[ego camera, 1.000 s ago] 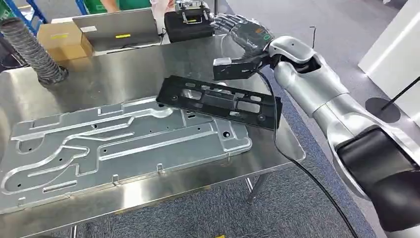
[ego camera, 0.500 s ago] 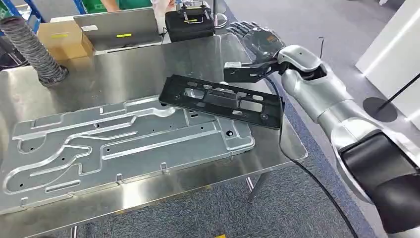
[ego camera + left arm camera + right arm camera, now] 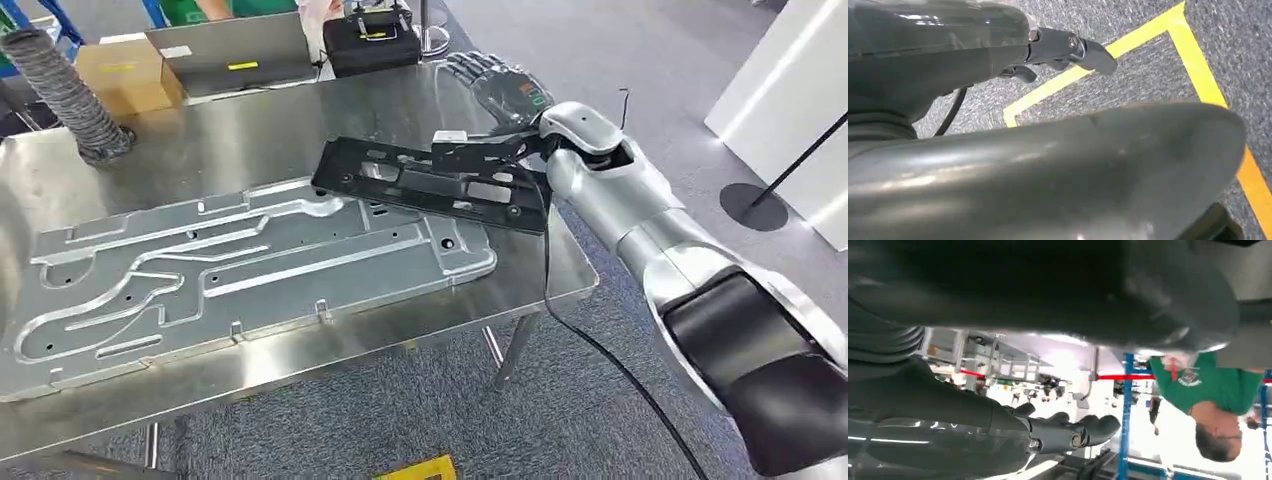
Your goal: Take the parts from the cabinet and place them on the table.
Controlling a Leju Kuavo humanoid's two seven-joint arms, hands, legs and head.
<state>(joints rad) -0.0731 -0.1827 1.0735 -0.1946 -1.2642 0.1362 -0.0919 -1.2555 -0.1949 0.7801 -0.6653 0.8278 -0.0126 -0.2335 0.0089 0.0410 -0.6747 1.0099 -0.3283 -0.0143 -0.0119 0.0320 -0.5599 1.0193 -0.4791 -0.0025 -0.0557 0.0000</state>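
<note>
We see the right hand point(image 3: 497, 92) empty with fingers spread above the steel table point(image 3: 250, 130), just beyond the black part point(image 3: 430, 185), which lies across the stamped metal panel point(image 3: 250, 270), while a black case point(image 3: 370, 45), laptop point(image 3: 225, 55), cardboard box point(image 3: 125, 75) and ribbed hose point(image 3: 65, 95) crowd the far edge.

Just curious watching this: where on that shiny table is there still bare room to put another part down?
Bare steel table lies between the grey hose, the laptop and the black bracket. The near half is crowded by the big metal plate.
</note>
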